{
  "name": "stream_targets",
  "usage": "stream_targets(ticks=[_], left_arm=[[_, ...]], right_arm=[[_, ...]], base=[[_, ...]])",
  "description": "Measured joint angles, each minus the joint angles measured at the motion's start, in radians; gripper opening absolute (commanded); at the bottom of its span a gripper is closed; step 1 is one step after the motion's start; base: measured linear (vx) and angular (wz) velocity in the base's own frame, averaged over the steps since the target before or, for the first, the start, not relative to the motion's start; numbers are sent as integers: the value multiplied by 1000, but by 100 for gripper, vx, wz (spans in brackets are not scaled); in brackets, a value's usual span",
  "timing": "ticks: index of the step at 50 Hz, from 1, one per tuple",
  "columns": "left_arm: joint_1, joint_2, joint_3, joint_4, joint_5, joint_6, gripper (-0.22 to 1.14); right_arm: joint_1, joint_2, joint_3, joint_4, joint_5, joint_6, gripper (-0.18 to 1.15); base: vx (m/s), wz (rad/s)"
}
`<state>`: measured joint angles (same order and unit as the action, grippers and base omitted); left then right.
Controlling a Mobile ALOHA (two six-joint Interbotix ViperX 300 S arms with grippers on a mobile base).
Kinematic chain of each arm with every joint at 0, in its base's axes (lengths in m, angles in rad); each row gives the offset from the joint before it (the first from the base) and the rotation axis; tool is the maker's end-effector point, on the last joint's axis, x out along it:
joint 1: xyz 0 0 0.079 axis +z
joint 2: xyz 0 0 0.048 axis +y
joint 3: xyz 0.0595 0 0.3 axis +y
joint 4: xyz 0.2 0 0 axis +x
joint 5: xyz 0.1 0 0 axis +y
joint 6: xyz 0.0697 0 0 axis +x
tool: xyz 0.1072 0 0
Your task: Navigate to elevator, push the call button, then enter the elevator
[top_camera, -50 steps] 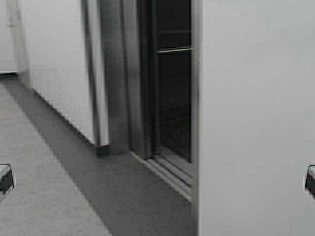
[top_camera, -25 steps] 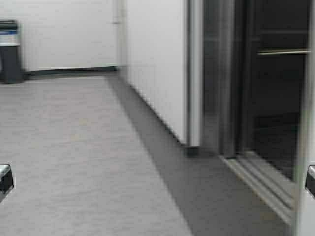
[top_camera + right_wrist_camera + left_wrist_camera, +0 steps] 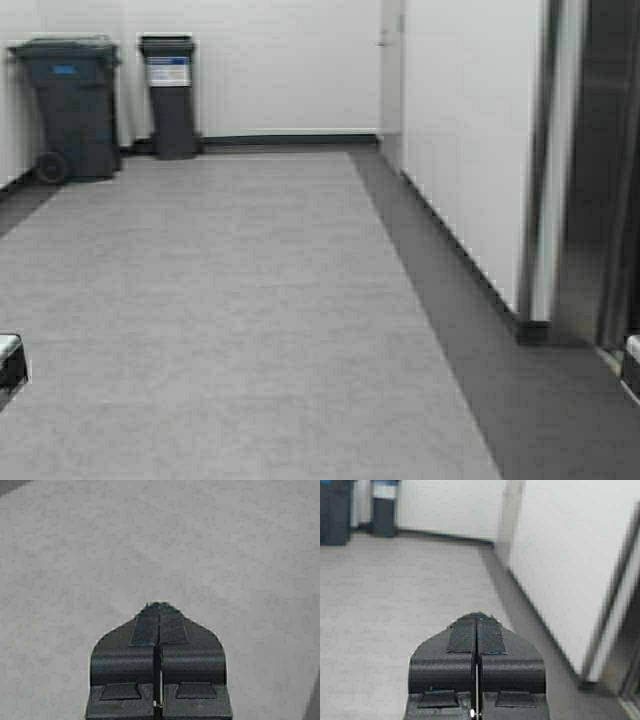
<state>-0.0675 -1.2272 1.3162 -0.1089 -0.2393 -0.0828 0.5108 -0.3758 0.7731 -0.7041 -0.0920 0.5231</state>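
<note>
grey floor (image 3: 230,300) runs to two dark bins (image 3: 70,105) by white wall (image 3: 280,60); both end effectors pressed together.

The floor (image 3: 230,310) is light grey and flat, and it runs far back to a white wall (image 3: 280,70). A dark strip (image 3: 290,140) goes along the bottom of that wall. Two dark bins stand at the far end on the left. The big bin (image 3: 68,105) has wheels and a small blue mark. The thin bin (image 3: 170,95) next to it has a blue and white label. On the right, a white wall (image 3: 465,130) runs toward the camera. A darker grey band of floor (image 3: 450,290) lies along its foot.
</note>
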Motion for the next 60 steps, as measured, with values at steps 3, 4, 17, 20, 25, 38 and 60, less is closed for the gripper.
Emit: stream_targets(ticks=[3,4,17,20,25,38,60], left_arm=[[2,12,2,0,0,0,2],[0,17,0,-2,0,0,2],[11,95,-12,-2,-15,5,2],[34,124,-28,-2,-20,11,2],[57,176,-48,-2,-26,20,2],[63,345,-91,18,-95,21,2],[63,351,-77,20,-106,15,2]], right_arm=[[-12,0,8,0,-5,-2,6],[-17,0,12,0,-5,0,6],[-63,-28,46,11,-6,5,6],[-78,-37,31,20,-6,6,6],[-81,-49,21,28,-6,6,6],[-80,-64,21,31,-9,6,6],[-80,-51,40,75,-75,8,6]], base=[[30,27],[31,29],[37,17],[41,3],[41,1],[42,2],[53,-7]])
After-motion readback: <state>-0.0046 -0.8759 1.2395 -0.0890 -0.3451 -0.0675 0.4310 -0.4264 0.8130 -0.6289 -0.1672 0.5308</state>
